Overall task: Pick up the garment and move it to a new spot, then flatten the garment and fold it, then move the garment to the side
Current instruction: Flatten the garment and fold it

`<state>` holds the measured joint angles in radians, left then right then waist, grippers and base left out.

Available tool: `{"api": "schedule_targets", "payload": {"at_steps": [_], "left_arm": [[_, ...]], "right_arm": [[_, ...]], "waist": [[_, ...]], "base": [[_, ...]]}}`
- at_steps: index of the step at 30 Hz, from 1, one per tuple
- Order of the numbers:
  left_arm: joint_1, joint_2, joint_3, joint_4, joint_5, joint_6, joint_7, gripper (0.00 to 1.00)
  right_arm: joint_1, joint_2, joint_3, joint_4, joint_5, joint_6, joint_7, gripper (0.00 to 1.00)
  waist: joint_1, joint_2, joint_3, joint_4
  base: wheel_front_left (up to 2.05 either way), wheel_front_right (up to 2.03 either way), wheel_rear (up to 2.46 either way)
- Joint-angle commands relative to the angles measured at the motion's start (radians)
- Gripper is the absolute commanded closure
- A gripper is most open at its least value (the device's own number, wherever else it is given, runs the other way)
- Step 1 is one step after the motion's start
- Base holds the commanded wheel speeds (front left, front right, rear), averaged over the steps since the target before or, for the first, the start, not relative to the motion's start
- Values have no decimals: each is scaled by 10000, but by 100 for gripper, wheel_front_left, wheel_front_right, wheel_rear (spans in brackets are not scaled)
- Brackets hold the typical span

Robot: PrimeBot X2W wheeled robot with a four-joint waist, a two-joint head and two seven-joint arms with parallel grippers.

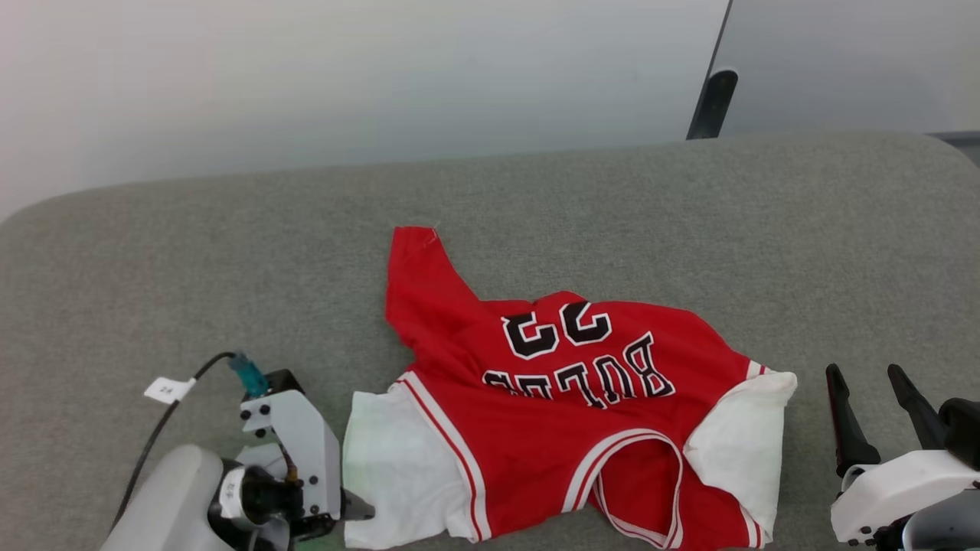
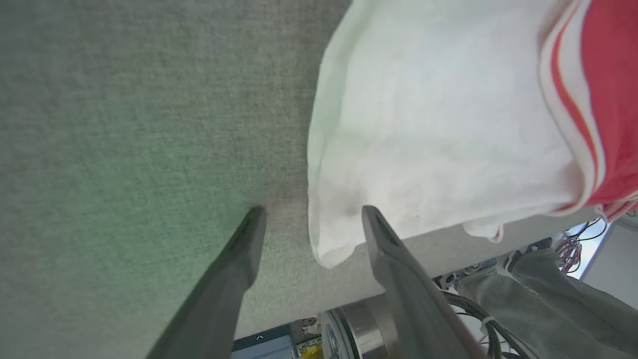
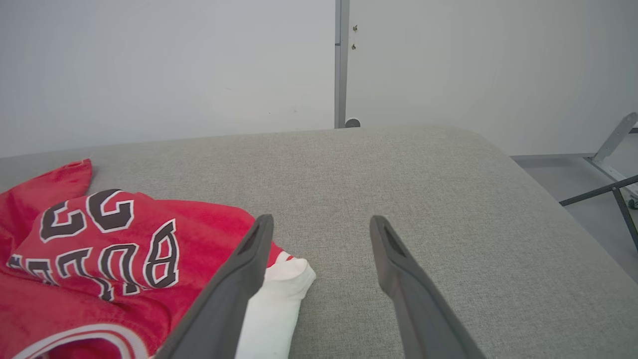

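Note:
The garment (image 1: 551,413), a red jersey with white short sleeves and upside-down black "BULLS" lettering, lies rumpled on the grey fabric table (image 1: 230,268), collar toward the near edge. My left gripper (image 2: 313,212) is open, tips down at the table. The outer corner of the white left sleeve (image 2: 428,124) lies between its fingers, and nothing is gripped. My right gripper (image 1: 865,373) stands open just right of the other white sleeve (image 1: 746,444), apart from it. In the right wrist view the right gripper (image 3: 322,219) is above bare table, with the garment (image 3: 99,239) to its left.
The table's near edge (image 2: 448,244) runs just below the left sleeve, with cables and hardware beneath. A dark post (image 1: 712,103) stands behind the table at the back right. A metal frame (image 3: 613,164) is on the floor past the table's right end. A tagged cable (image 1: 168,389) trails from my left wrist.

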<state>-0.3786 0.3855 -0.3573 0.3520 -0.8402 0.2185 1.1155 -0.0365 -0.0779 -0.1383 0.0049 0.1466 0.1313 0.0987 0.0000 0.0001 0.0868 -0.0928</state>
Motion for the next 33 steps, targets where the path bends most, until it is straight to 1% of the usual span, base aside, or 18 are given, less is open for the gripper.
{"api": "schedule_targets", "payload": {"at_steps": [1, 6, 8, 10, 11, 13, 16, 19, 22, 27, 31, 33], "left_arm": [[-13, -56, 30, 220, -72, -89, -75, 0], [-86, -214, -16, 982, -135, -247, -261, 0], [-79, -384, 39, 1299, -272, -170, -230, 0], [-75, -390, -38, 1550, -197, -258, -321, 0], [-77, -430, -16, 1686, -248, -276, -343, 45], [-130, -539, 58, 1845, -378, -359, -445, 100], [-216, -676, 91, 2019, -534, -401, -416, 100], [-421, -593, 254, 2085, -519, -333, -645, 100], [-550, -314, 303, 2171, -330, -273, -795, 100], [-591, 336, 497, 2265, -136, -119, -890, 100], [-525, 634, 627, 2187, -102, -48, -948, 100], [-467, 806, 670, 2100, -53, 61, -957, 100]], "right_arm": [[-126, 31, -41, -39, 88, -6, 39, 0], [-167, 72, -161, -88, 107, -6, 45, 0], [-181, 90, -207, -93, 133, -6, 46, 0], [-179, 103, -229, -94, 143, -6, 60, 0], [-180, 110, -241, -90, 156, -6, 62, 0], [-217, 128, -254, -100, 185, -6, 65, 0], [-242, 136, -303, -103, 181, -6, 63, 0], [-245, 143, -356, -103, 189, -6, 53, 0], [-247, 152, -405, -86, 216, -6, 64, 0], [-244, 155, -467, -76, 202, -6, 128, 0], [-161, 129, -590, -117, 194, -6, 147, 0], [-129, 121, -640, -131, 192, -6, 192, 0]], "waist": [[0, -1, 86, -77], [0, -1, 168, -118], [0, -1, 183, -119], [0, -1, 201, -120], [0, -1, 212, -115], [0, -1, 237, -109], [0, -1, 245, -83], [0, -1, 242, -36], [0, -1, 221, -1], [0, -1, 161, 32], [0, -1, 121, 105], [0, -1, 95, 145]], "base": [[0, 0, 0], [0, 0, 0], [0, 0, 0], [0, 0, 0], [0, 0, 0], [0, 0, 0], [0, 0, 0], [0, 0, 0], [0, 0, 0], [0, 0, 0], [0, 0, 0], [0, 0, 0]]}}
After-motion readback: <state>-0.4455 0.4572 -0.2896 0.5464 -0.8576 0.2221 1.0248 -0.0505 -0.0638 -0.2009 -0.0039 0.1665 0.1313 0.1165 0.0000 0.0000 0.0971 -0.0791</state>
